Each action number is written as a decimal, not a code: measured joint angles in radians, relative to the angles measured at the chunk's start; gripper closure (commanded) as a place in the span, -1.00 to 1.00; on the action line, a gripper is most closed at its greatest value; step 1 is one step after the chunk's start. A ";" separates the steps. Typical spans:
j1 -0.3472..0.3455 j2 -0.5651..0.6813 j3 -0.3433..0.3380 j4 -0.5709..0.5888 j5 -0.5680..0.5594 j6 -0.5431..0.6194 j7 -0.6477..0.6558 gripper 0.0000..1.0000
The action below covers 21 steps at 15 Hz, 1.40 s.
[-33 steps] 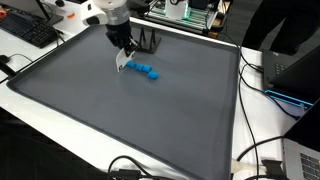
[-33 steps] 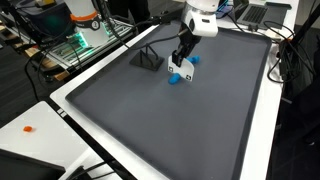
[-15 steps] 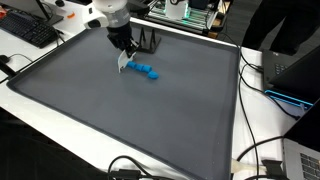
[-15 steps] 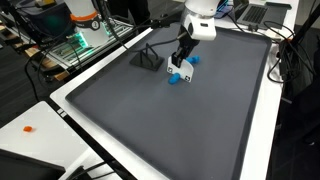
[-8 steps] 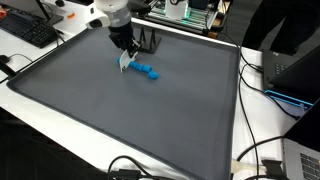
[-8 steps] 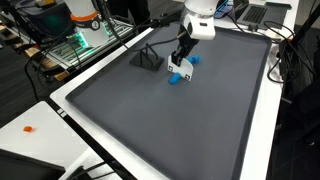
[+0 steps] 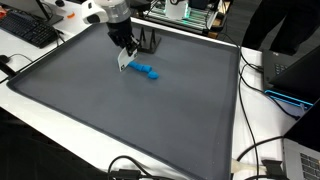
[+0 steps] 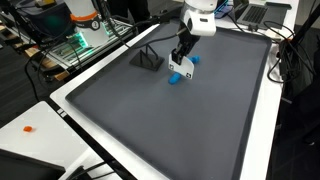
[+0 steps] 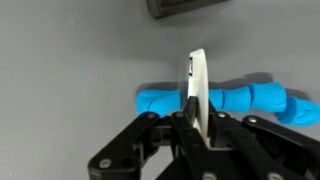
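My gripper is shut on a thin white flat piece, seen edge-on in the wrist view and sticking out past the fingertips. The gripper hangs low over the far part of the grey mat, with the white piece pointing down. A bumpy blue roll of dough lies flat on the mat on both sides of the white piece. In both exterior views the blue dough lies right beside the gripper. Whether the white piece touches it I cannot tell.
A small black stand sits on the mat just behind the gripper, and its dark edge shows at the top of the wrist view. A dark grey raised border frames the mat. Cables, a keyboard and electronics lie outside it.
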 measured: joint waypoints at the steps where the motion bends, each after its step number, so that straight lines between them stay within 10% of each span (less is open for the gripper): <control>1: 0.000 -0.013 0.000 -0.005 0.000 0.000 0.012 0.96; 21: -0.017 -0.332 -0.018 -0.295 0.200 -0.051 0.719 0.96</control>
